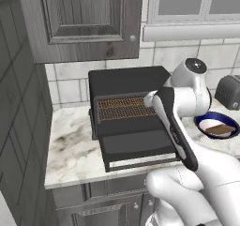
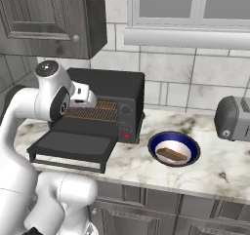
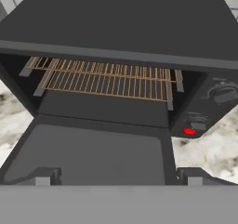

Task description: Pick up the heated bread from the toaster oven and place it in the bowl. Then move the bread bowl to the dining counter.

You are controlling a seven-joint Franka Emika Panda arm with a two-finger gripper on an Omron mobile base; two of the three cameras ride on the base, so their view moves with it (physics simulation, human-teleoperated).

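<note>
**Kid:** Two grey fingertips (image 3: pixel 42 179) stick up at the bottom of the hand view. Is the gripper (image 3: pixel 118 179) holding anything?

**Helper:** No. Its fingers are spread wide apart and nothing is between them. It points at the toaster oven (image 3: pixel 116 28), over the dropped door (image 3: pixel 93 153).

**Kid:** Where is the bread?

**Helper:** The heated bread (image 2: pixel 172 154) already lies in the bowl (image 2: pixel 155 144). The copper rack (image 3: pixel 107 79) looks bare.

**Kid:** And the bowl?

**Helper:** On the marbled counter (image 2: pixel 210 173), at about 4 o'clock from the oven in the right base view, just beside it. A grey slot toaster (image 2: pixel 233 118) sits at 2 o'clock from the bowl.

**Kid:** How should it pick the bowl up?

**Helper:** I think the bowl is hard, smooth and a bit slippery. Pinch its blue rim, one finger inside, one outside. The bread looks light and loose, so keep the bowl flat or it may slide out.
</note>
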